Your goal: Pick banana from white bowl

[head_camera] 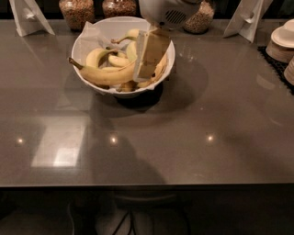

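One tool over right side of white bowl, above banana, grip unclear, broad grey tabletop toward near edge

A rounded white wrist housing with a dark slotted vent grille. Below it, over the bowl, the end effector: a flat tan slab with a pale edge.

The banana lies in the white bowl on the table; the gripper hangs over the bowl's right half, perhaps touching fruit.
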You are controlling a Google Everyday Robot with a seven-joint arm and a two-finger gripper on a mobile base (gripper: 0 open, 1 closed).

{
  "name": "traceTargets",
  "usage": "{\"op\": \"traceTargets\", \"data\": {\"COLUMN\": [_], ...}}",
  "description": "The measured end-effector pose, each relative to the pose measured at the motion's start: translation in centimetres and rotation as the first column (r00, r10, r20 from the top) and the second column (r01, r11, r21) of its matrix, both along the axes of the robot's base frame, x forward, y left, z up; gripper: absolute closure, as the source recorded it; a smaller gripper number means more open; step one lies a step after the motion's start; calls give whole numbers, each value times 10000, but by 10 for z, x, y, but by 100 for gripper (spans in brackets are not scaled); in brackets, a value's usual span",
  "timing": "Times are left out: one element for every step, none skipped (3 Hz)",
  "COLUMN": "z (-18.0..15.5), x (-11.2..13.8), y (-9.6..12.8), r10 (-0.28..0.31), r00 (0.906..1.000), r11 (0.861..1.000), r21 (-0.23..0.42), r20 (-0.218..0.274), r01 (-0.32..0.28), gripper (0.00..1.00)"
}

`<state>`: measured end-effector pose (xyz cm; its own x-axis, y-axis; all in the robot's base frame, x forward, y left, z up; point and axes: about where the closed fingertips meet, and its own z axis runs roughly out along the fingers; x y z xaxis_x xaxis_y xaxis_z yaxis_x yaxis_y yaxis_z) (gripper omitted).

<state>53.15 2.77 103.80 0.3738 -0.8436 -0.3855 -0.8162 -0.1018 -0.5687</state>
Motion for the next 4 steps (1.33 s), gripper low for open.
{"op": "traceTargets", "data": {"z": [1,0,-12,-35], "x": [-1,2,17,47], "y": [3,8,20,36], "r10": [60,199,606,1260], "r00": [10000,9997,9979,9920], "r11": [10000,9990,9902,9679], "r21": [-28,-398,-1275,-2208], "r20": [29,160,220,117], "r01": [-60,-193,-573,-1204], "gripper": [0,0,0,0]}}
